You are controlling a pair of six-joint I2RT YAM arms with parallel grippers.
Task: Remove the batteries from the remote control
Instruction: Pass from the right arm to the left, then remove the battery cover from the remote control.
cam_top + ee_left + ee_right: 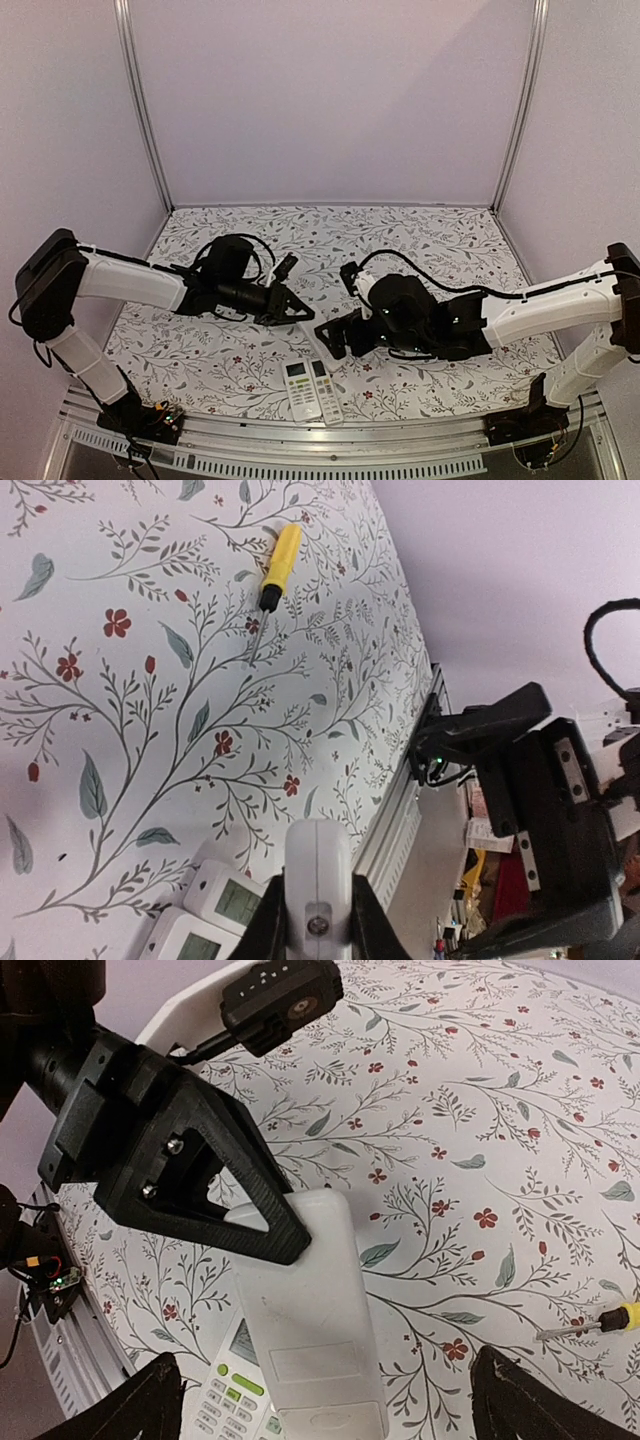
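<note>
My left gripper (303,311) is shut on a white remote (310,1310) and holds it above the table, its plain back facing the right wrist camera. The same remote shows end-on between the left fingers in the left wrist view (318,875). My right gripper (340,1410) is open wide, with one finger on each side of the remote's free end and neither touching it. In the top view the right gripper (336,336) sits close to the left one. The battery cover looks shut. No batteries are in view.
Two more white remotes (299,385) (326,389) lie face up side by side near the front edge, below the held one; they also show in the left wrist view (232,900). A yellow-handled screwdriver (280,558) (600,1321) lies on the floral table cloth (420,240).
</note>
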